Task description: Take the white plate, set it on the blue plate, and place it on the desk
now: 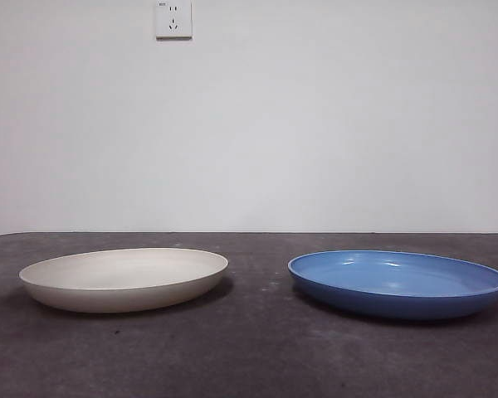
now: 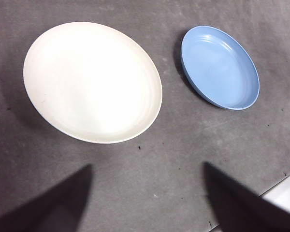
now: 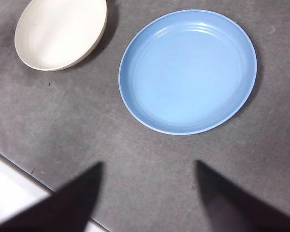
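The white plate (image 1: 124, 279) sits flat on the desk (image 1: 249, 356), and the blue plate (image 1: 397, 283) sits flat beside it, the two well apart with a strip of bare tabletop between them. Both are empty and right side up, so nothing needs clearing before one goes onto the other. Neither arm shows in the front view, which suggests both wait high above the table. The left gripper (image 2: 147, 203) hangs over the desk near the white plate, its jaws spread wide and holding nothing; from its wrist camera the white plate fills much of the picture while the blue one lies farther off. The right gripper (image 3: 147, 198) hangs in the same way near the blue plate, jaws also wide apart and empty, with the white plate off toward a corner of its view. That layout makes the left arm the likely one for the pickup, since the white plate lies on its side. No step of the task appears to be done yet: the white plate is not lifted and nothing rests on the blue one. Because the plate is shallow with a low curved rim lying close to the tabletop, the grasp will probably have to take the rim edge, one jaw inside and one outside, and a poor pinch could let the plate tip or slide. On the wall behind there is a white power socket (image 1: 173, 18).
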